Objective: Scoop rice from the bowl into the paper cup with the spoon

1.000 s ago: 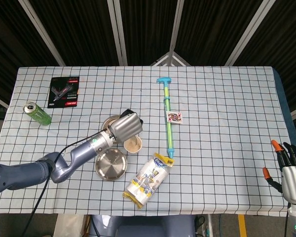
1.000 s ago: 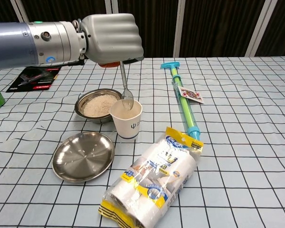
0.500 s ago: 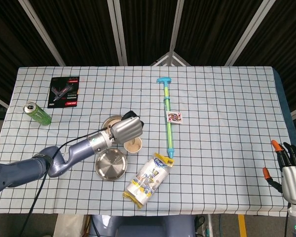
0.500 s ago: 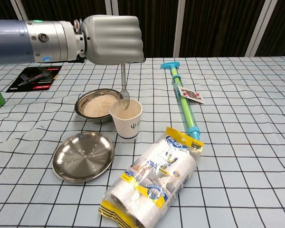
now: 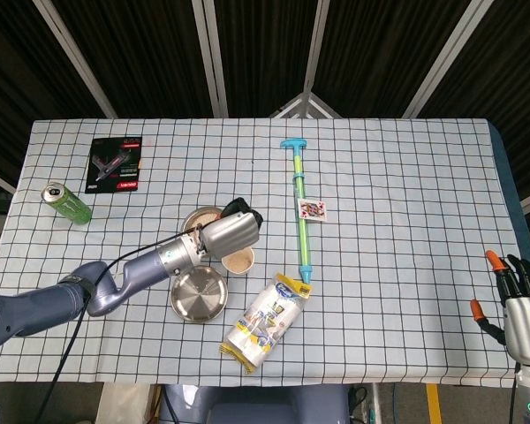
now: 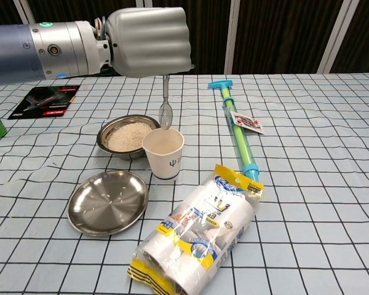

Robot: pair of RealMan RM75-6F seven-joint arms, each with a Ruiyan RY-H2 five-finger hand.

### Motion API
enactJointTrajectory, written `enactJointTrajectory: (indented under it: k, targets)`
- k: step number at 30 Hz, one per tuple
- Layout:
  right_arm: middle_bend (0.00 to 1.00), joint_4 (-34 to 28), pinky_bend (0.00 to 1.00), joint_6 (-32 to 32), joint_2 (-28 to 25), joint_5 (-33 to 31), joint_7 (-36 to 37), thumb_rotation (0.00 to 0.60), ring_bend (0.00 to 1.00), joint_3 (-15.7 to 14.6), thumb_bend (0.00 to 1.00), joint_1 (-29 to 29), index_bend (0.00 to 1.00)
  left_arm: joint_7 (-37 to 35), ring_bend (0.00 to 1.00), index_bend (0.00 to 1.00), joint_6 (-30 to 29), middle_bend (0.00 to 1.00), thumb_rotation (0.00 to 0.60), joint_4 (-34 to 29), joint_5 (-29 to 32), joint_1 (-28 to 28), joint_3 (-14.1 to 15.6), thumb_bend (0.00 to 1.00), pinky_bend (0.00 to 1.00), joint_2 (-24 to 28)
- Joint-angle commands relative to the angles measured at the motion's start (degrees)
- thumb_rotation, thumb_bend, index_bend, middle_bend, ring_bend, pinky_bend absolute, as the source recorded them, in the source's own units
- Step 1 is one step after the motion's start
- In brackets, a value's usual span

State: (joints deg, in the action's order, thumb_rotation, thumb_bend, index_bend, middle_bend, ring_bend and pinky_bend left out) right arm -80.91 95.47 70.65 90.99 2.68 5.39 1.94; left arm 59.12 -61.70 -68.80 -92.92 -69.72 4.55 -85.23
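Above the cup (image 6: 163,154), left hand (image 6: 149,42) fists the spoon (image 6: 165,110) upright, its tip just over the rim. Bowl (image 6: 128,136) of rice sits just beside cup, left. Right hand (image 5: 516,299) idle at table edge, fingers spread, holding nothing.

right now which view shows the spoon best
The chest view: the spoon hangs nearly upright from the left hand, its bowl just above the paper cup rim. In the head view the left hand covers the spoon, so it cannot be made out there.
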Motion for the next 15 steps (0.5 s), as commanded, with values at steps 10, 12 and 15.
enactJointTrajectory:
  k: [10,12,15]
  targets:
    - [0.22,0.0,0.14,0.0,0.0,0.0,0.0,0.600,0.13,0.0,0.38,0.0,0.07,1.3,1.00,0.56,-0.4,1.00,0.600,0.4,-3.3,1.0,-1.2,0.62,1.00,0.0]
    - [0.22,0.0,0.14,0.0,0.0,0.0,0.0,0.600,0.13,0.0,0.38,0.0,0.07,1.4,1.00,0.56,-0.1,1.00,0.600,0.3,-3.8,1.1,-1.3,0.62,1.00,0.1]
    - [0.22,0.0,0.14,-0.1,0.0,0.0,0.0,0.600,0.13,0.0,0.38,0.0,0.07,1.9,1.00,0.56,0.5,1.00,0.600,0.1,-4.7,1.2,-1.0,0.62,1.00,0.2]
